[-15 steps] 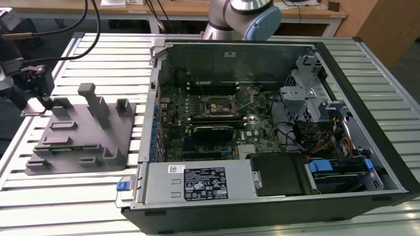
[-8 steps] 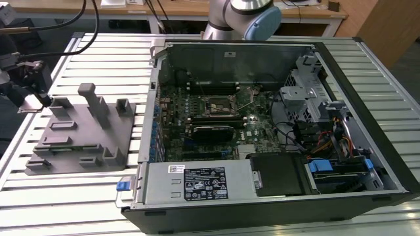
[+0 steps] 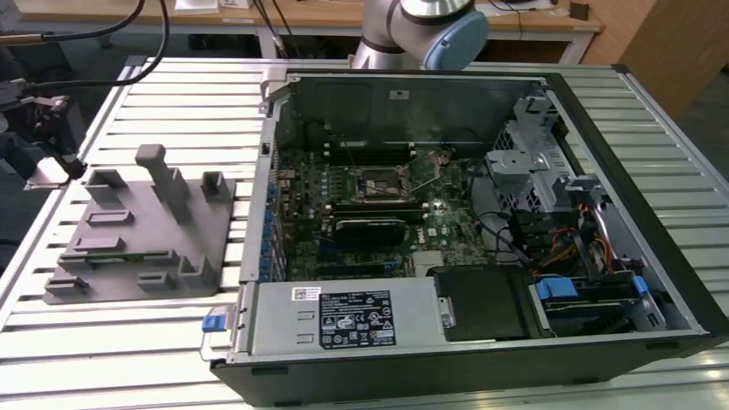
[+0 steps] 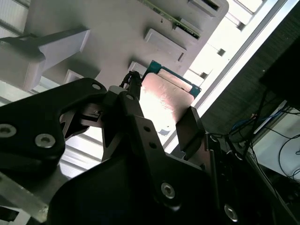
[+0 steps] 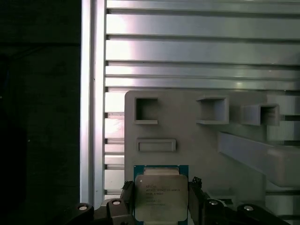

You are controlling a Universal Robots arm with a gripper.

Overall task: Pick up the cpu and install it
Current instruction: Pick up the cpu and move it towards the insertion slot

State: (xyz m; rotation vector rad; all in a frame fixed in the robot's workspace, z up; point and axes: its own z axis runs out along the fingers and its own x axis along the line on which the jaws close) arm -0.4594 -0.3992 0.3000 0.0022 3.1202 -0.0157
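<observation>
The cpu is a small square chip with a pale silver top and a green rim. It sits between the two black fingers of my gripper, which is shut on its opposite edges. In the second wrist view the cpu shows the same way, caught in the gripper just over the grey tray. In the exterior view the gripper hangs at the exterior view's left, beside the tray's far corner. The open computer case lies to the right, and its motherboard socket is bare.
The grey tray carries upright pegs and shallow pockets. The slatted metal table ends just left of the tray, at a rail with dark floor beyond. The arm's base stands behind the case. Cables hang at the exterior view's top left.
</observation>
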